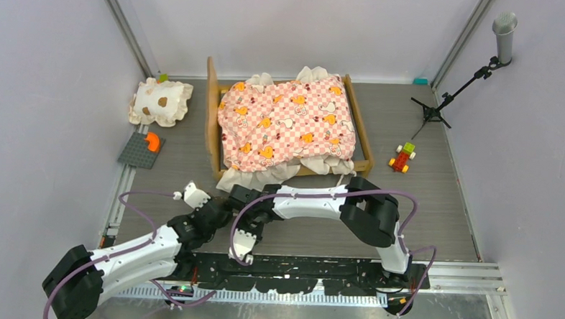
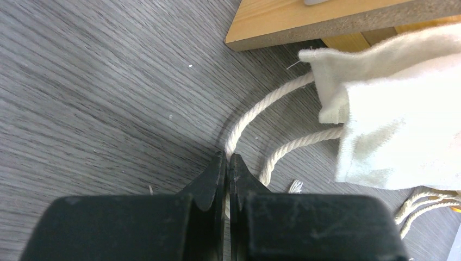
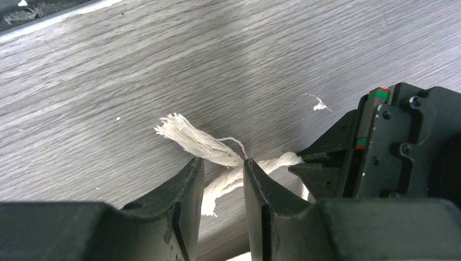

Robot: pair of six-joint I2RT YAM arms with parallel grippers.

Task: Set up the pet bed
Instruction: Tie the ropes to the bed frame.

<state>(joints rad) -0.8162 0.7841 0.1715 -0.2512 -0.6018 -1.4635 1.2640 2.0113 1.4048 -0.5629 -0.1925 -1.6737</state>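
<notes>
while the left claw (image 2: 228, 163) pinches a cream cord (image 2: 272, 98), the right claw (image 3: 223, 163) stands narrowly parted around it.

I'm looking at a grey wood-grain surface (image 1: 436, 209). The light-wood pet bed (image 1: 287, 120) with its pink checkered mattress stands toward the far side. To its left lie a cream ruffled pillow with brown spots (image 1: 161, 102) and a dark grey studded plate (image 1: 137, 154) carrying an orange block (image 1: 152, 141). To its right sit a small toy of coloured blocks (image 1: 403, 157) and a black tripod stand (image 1: 431, 110). A cream twisted cord (image 2: 272, 98) lies by the bed's near edge.
</notes>
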